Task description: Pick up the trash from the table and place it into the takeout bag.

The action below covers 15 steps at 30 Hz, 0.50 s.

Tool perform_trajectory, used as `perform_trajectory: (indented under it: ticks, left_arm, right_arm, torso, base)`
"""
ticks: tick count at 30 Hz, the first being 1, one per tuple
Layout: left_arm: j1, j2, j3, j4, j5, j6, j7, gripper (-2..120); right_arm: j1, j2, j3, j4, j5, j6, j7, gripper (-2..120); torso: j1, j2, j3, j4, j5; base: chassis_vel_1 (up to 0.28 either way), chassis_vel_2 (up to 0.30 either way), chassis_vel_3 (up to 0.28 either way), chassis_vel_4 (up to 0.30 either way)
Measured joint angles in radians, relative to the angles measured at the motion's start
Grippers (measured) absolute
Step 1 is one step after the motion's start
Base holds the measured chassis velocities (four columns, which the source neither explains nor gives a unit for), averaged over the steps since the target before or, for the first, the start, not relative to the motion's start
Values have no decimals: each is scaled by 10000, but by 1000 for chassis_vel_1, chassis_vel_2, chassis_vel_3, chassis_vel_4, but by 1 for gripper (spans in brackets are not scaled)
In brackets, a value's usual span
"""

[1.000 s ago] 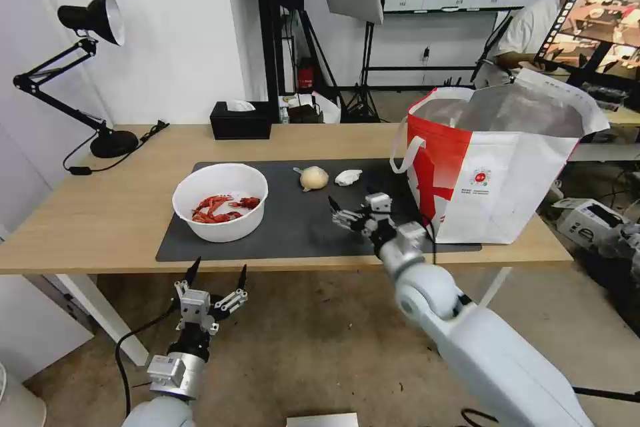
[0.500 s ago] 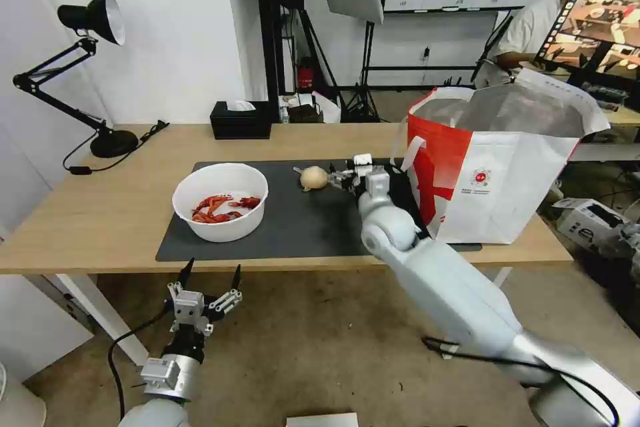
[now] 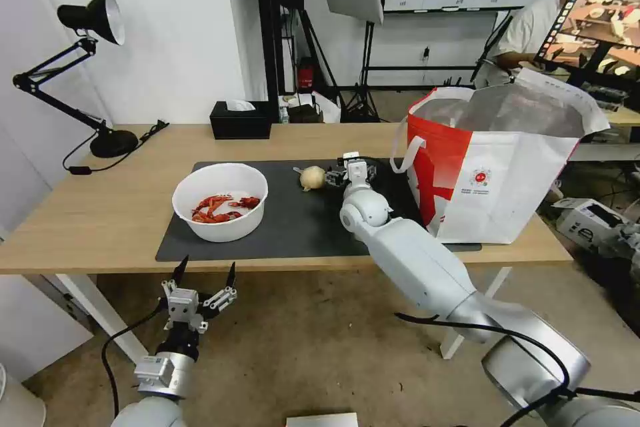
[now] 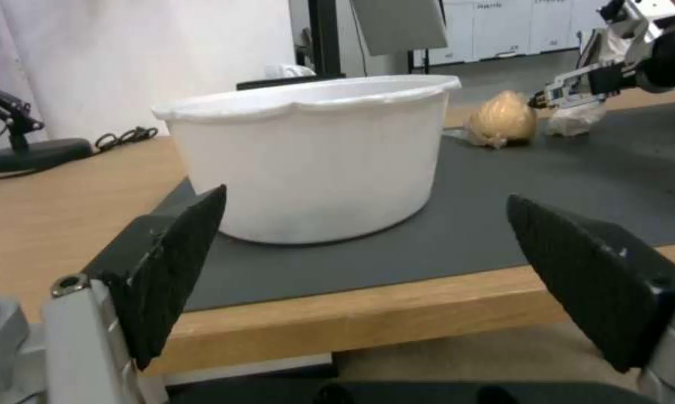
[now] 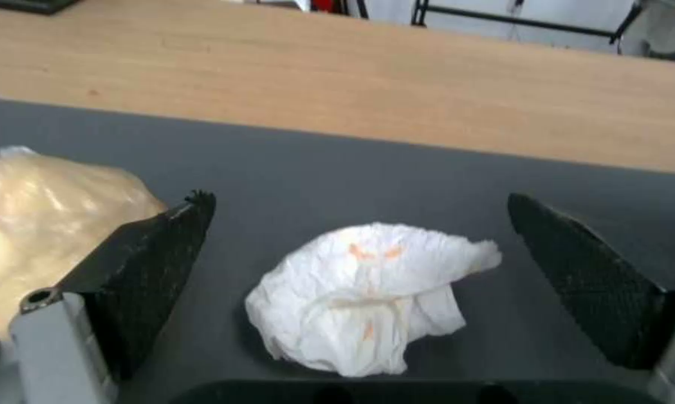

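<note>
On the dark mat [image 3: 293, 227] of the table [image 3: 100, 213] stands the white bowl [image 3: 220, 200] with red crayfish shells. The beige lump [image 3: 313, 177] lies at the mat's back. My right gripper [image 3: 351, 170] hovers just right of the lump, open, hiding the tissue in the head view. In the right wrist view the crumpled white tissue [image 5: 367, 297] lies on the mat between the open gripper's [image 5: 359, 197] fingers, untouched, with the lump [image 5: 45, 224] beside one finger. The red-and-white takeout bag [image 3: 500, 167] stands open at the right. My left gripper [image 3: 207, 265] hangs open in front of the table's front edge, facing the bowl [image 4: 307, 157].
A black tissue box [image 3: 241, 120] sits at the table's back edge. A black desk lamp [image 3: 87, 20] stands at the far left with its cord trailing on the wood. The bag's white handle [image 3: 403, 147] hangs close to my right arm.
My right arm has reached from the mat's front to its back, and its gripper now straddles the tissue. The left gripper has barely moved.
</note>
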State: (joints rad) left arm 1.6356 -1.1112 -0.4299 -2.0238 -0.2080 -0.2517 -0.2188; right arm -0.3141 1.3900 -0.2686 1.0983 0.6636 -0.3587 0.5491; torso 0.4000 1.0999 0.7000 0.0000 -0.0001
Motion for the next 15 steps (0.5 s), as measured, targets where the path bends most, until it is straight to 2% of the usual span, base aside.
perform_trajectory:
  ticks: [15]
  left_arm:
    - [-69, -15, 120, 93, 3, 0, 52, 100]
  right_arm:
    - [26, 13, 188, -233, 65, -271, -49, 100]
  torso:
    - [0, 1, 0, -1, 1]
  base:
    - [0, 0, 0, 0]
